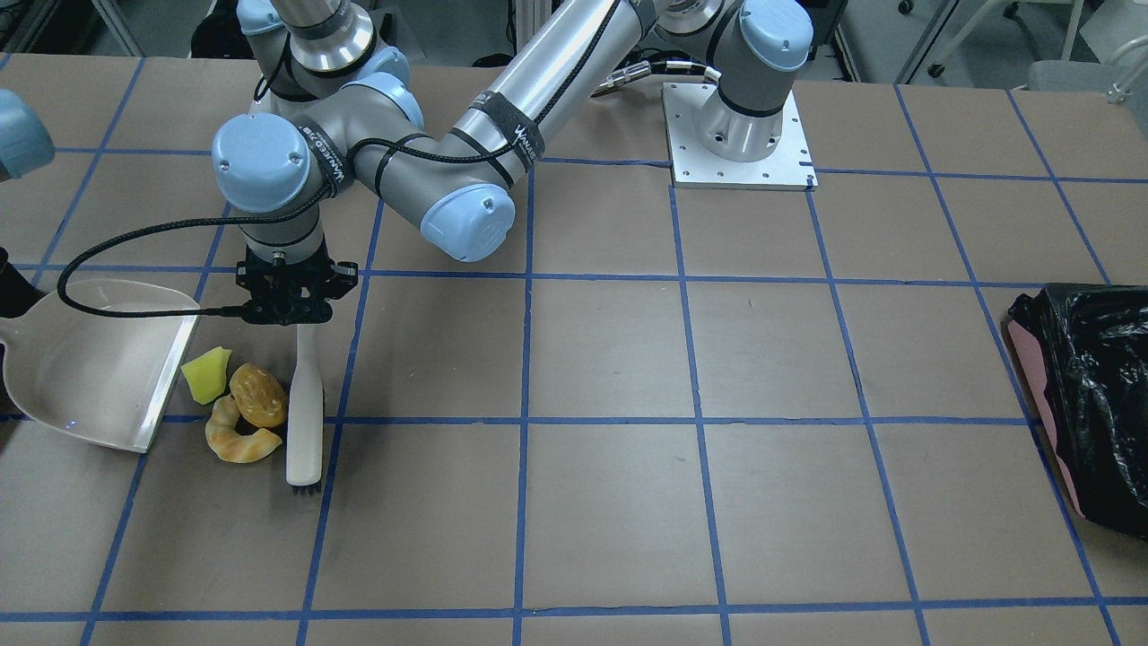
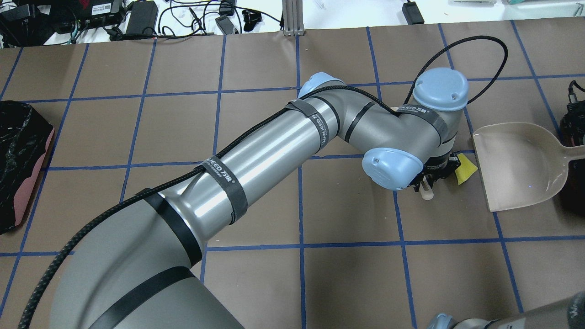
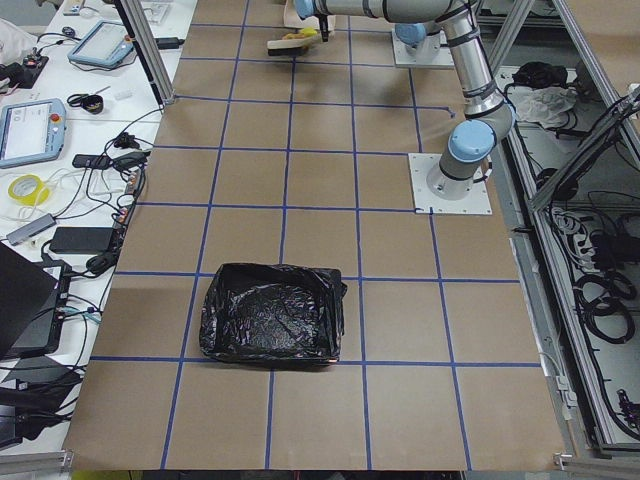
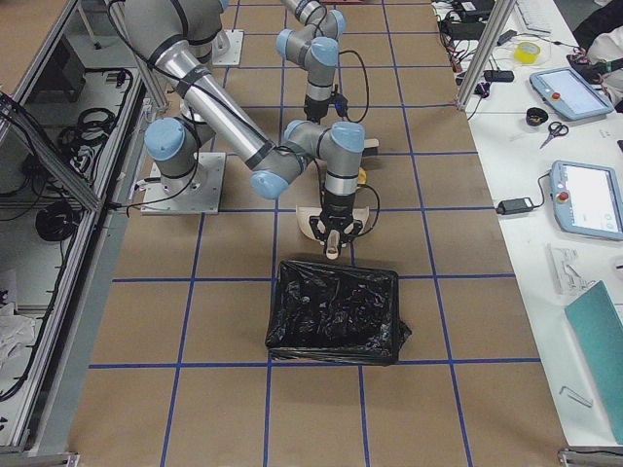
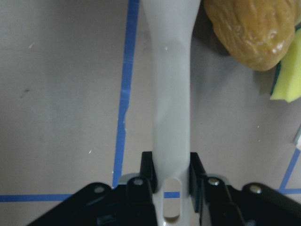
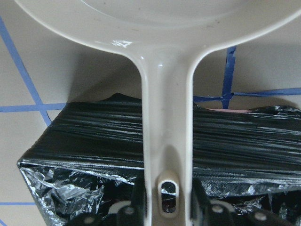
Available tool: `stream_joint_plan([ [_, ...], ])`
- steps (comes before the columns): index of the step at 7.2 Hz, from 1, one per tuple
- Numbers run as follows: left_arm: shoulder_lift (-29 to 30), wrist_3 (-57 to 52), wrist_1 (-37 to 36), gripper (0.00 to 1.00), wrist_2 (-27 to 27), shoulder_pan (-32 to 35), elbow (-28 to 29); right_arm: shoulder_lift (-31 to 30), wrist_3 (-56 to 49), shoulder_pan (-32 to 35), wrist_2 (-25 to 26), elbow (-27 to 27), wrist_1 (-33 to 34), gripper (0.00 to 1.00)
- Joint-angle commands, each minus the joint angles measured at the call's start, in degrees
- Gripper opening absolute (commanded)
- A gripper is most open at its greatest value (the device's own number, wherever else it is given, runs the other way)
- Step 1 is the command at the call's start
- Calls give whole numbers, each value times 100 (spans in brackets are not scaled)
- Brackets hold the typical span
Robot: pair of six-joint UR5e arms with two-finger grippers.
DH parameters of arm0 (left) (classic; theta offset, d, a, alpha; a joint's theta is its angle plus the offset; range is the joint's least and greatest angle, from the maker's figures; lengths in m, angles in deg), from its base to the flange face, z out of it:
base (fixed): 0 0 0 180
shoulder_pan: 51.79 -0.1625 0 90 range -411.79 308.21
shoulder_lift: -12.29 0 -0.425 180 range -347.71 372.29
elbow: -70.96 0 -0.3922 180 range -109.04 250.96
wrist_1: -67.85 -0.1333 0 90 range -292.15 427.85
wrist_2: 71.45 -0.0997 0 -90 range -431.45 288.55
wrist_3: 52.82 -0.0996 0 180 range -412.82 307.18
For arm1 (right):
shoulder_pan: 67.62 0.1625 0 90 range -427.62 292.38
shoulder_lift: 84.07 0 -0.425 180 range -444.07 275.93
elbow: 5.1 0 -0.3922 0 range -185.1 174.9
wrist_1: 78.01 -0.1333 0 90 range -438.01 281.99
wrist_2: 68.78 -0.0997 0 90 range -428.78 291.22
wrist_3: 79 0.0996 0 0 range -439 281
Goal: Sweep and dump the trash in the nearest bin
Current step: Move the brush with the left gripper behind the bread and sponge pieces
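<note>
My left gripper (image 5: 171, 172) clamped the handle end of the cream plastic hand brush (image 1: 305, 413), its long axis running straight out from my fingers with the bristles at the far end. Beside it lay the glossy brown bread roll (image 1: 258, 393), yellow-green spongy wedge (image 1: 206, 374) and pale golden croissant (image 1: 240, 440), penned between it and the open lip of the beige plastic dustpan (image 1: 90, 359), likely so one sideways push would load them. My right gripper (image 6: 167, 197) gripped the dustpan's handle at the black bin's (image 4: 336, 316) edge.

My bench (image 1: 610, 359), brown with blue tape grid, carries: yellow-green wedge (image 1: 206, 375), bread roll (image 1: 258, 393) just beside croissant (image 1: 238, 442), white brush (image 1: 305, 422), dustpan (image 1: 99, 359), pink bin (image 1: 1090, 395) bagged black.
</note>
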Motion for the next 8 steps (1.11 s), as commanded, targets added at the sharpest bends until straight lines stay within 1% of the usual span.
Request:
stream_joint_plan([
  [1,-24,-73,70,0,-25,14,-18,42,-358,0,-10,-14,-12,0],
  [2,-138,-326,79,0,-173,14,-36,42,-387,0,-10,-6,-12,0],
  [4,-104,-434,79,0,-122,14,-254,42,-378,0,-10,-14,-3,0],
  [5,-52,-364,79,0,-96,14,-273,42,-361,0,-10,-15,-3,0],
  [7,10,-216,36,0,-69,14,-169,42,-308,0,-10,3,32,0],
  [8,63,-92,27,0,79,14,-37,42,-316,0,-10,3,15,0],
])
